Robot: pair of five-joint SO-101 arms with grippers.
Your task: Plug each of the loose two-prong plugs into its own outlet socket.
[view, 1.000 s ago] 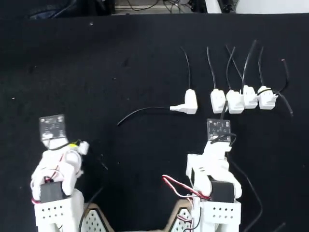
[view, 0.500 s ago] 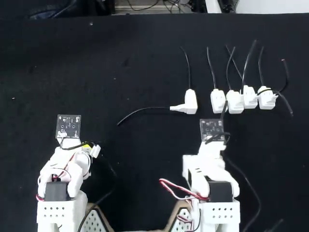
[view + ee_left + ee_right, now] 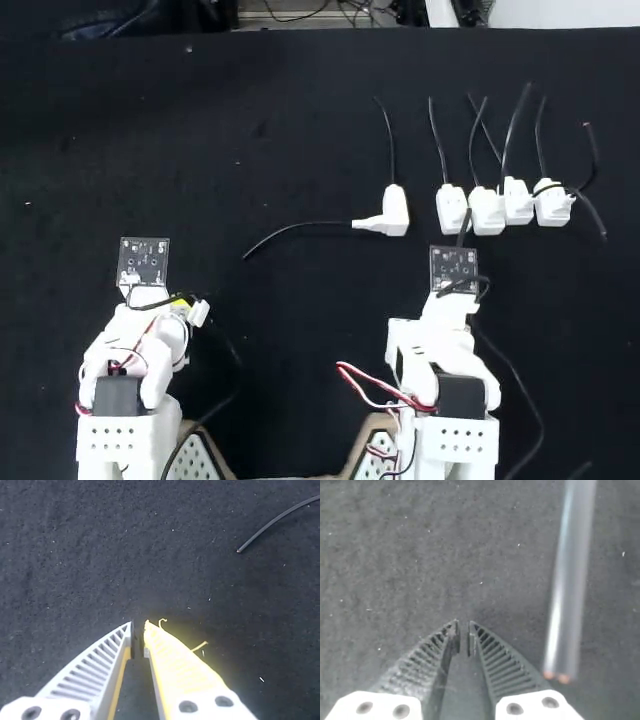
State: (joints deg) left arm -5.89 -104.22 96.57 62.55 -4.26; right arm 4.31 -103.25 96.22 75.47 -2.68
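- left claw (image 3: 139, 625), right claw (image 3: 463, 625): both sitting narrow, almost closed, gripping nothing
- white two-prong plug (image 3: 384, 228) lying ahead of right claw, beside white plastic outlet socket (image 3: 396, 203)
- likely risk: loose socket sliding when pushed, prongs missing

Looks down from a fixed spot high over the black table (image 3: 200, 150), with the left arm (image 3: 135, 350) and the right arm (image 3: 445, 350) at the near edge. Rides on each wrist just behind the left gripper (image 3: 139, 626) and the right gripper (image 3: 463, 626), facing along the fingers, very close to the table. Shares one black cable (image 3: 255, 541) between the left wrist view and the high view, the same cable (image 3: 300, 226).
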